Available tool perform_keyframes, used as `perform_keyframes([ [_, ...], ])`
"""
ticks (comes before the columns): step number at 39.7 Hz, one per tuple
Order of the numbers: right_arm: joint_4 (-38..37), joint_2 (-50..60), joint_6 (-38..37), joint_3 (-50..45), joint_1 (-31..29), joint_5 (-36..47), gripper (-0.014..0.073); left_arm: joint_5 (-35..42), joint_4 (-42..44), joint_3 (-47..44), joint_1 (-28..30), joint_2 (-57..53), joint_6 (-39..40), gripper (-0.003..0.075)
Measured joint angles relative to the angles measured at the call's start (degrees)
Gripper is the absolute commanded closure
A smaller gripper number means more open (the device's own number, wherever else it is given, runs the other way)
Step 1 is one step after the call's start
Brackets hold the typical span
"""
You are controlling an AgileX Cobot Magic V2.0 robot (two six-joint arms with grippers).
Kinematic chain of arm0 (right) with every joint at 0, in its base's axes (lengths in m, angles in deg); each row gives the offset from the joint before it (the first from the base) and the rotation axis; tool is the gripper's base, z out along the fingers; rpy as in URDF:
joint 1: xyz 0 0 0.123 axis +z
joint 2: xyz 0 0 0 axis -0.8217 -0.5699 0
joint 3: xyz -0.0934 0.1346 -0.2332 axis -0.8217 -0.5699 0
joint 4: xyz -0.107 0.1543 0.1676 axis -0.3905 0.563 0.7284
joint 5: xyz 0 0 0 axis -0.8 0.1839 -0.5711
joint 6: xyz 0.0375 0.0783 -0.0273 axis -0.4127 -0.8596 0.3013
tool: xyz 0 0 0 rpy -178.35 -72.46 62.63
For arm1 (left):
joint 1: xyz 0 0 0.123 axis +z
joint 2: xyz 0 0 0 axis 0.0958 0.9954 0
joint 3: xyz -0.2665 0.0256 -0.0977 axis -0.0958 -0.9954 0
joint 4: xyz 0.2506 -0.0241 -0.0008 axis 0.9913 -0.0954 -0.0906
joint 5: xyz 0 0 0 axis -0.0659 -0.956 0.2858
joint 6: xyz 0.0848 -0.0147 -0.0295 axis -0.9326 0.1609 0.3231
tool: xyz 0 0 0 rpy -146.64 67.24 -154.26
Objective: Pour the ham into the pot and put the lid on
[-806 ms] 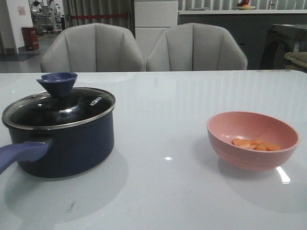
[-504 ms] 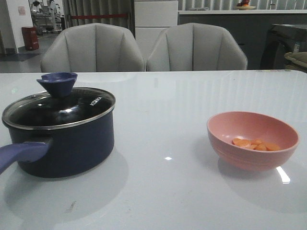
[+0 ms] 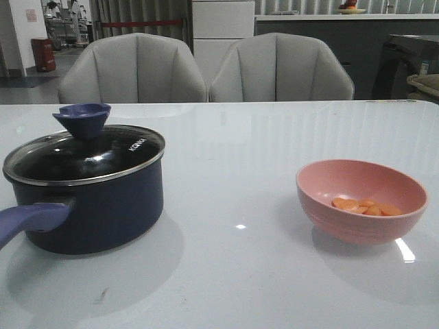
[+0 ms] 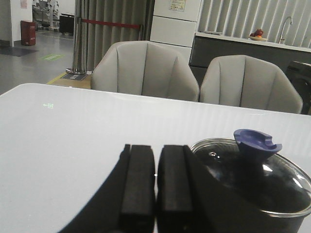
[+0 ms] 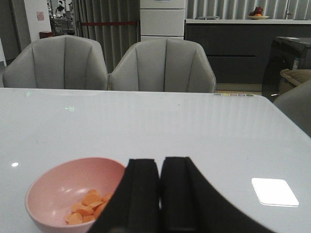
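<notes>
Nothing has moved since the earlier frames: pot, lid, bowl and ham sit exactly where they were, and no arm has entered the front view.

The pot stands at the near left of the tabletop, its long handle pointing toward the near left edge. The lid sits on the pot, closing it, with its blue knob upright on top. The pink bowl stands well apart at the near right, and the ham lies in a small heap at its bottom.

The left pincer has its two black fingers pressed together with only a thin seam between them, holding nothing; it hangs just beside the pot, on its left. The right pincer is likewise closed on nothing, its fingers meeting, just beside the bowl's right rim. Two grey chairs stand at the far side of the tabletop.
</notes>
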Motion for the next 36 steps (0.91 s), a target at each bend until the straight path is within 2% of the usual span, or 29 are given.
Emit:
perform_keyframes([
  [3,0.00,0.00,0.00,0.00,0.00,0.00,0.0441,0.92,-0.30,0.00,0.00,0.00,0.00,0.0607],
  [10,0.00,0.00,0.00,0.00,0.00,0.00,0.0441,10.28,0.00,0.00,0.00,0.00,0.00,0.0607],
  [13,0.00,0.00,0.00,0.00,0.00,0.00,0.0441,11.29,0.00,0.48,0.00,0.00,0.00,0.0607],
  [20,0.00,0.00,0.00,0.00,0.00,0.00,0.0441,2.35,2.36,8.53,0.00,2.30,0.00,0.0607],
  [28,0.00,0.00,0.00,0.00,0.00,0.00,0.0441,-15.14,4.49,21.36,0.00,10.78,0.00,0.0607],
  [31,0.00,0.00,0.00,0.00,0.00,0.00,0.0441,-17.95,4.59,23.64,0.00,13.38,0.00,0.0607],
  [36,0.00,0.00,0.00,0.00,0.00,0.00,0.0441,-18.49,4.59,24.62,0.00,15.67,0.00,0.0606],
])
